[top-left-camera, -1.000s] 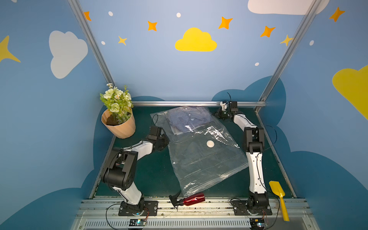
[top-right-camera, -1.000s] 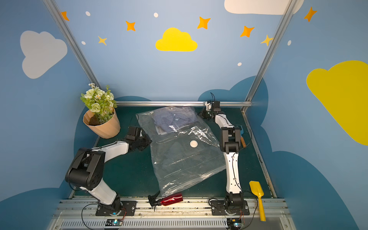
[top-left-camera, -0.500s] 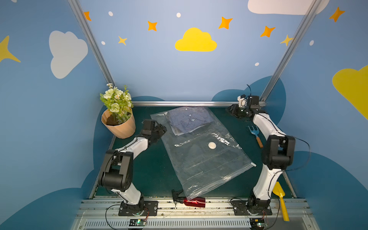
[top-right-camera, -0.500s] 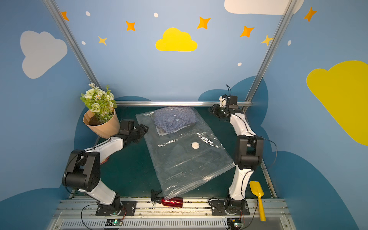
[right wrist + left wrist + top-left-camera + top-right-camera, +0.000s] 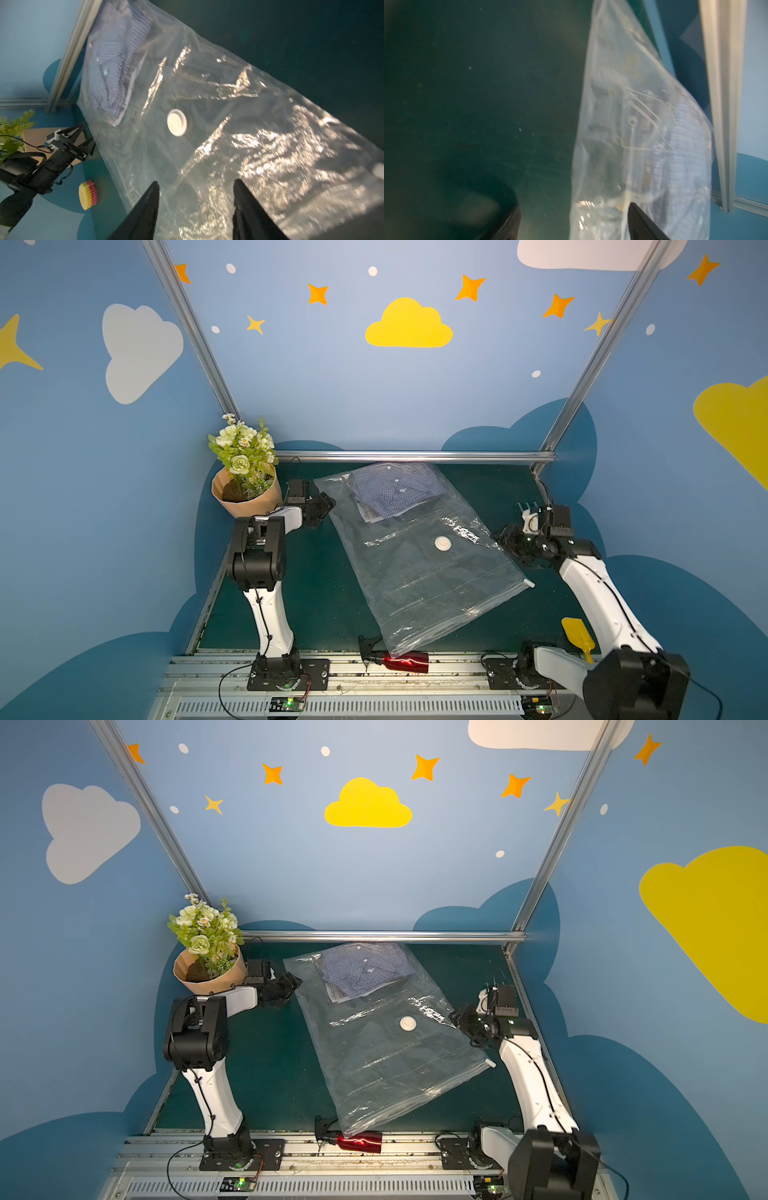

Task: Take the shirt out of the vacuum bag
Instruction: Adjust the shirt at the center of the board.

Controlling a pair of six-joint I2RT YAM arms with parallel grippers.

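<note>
The vacuum bag [image 5: 419, 572] [image 5: 386, 1048] lies flat and slantwise on the green tabletop [image 5: 316, 597], running from the rear rail down toward the front edge. The blue checked shirt [image 5: 395, 493] [image 5: 363, 971] sits folded inside it at the far end, close to the rail. The round white valve [image 5: 443, 544] [image 5: 177, 122] faces up about midway along the bag. The small white slider [image 5: 529, 583] rests at the corner of the zip edge nearest the right arm.

The left gripper [image 5: 328, 502] [image 5: 574, 207] is low beside the bag's far left edge, jaws apart and clamped on nothing – in the left wrist view the plastic edge shows between them, blurred. The right gripper [image 5: 500, 537] [image 5: 197, 181] is at the opposite long edge, level with the valve; its jaws also stand apart, above crinkled plastic.

The bag's near corner overlaps a red bottle [image 5: 405, 660] lying at the front rail. A flower pot [image 5: 245, 497] stands in the far left corner, just behind the left gripper – and a yellow scoop [image 5: 577, 635] lies near the right arm's base. A yellow-and-red brush [image 5: 88, 194] shows only in the right wrist view.
</note>
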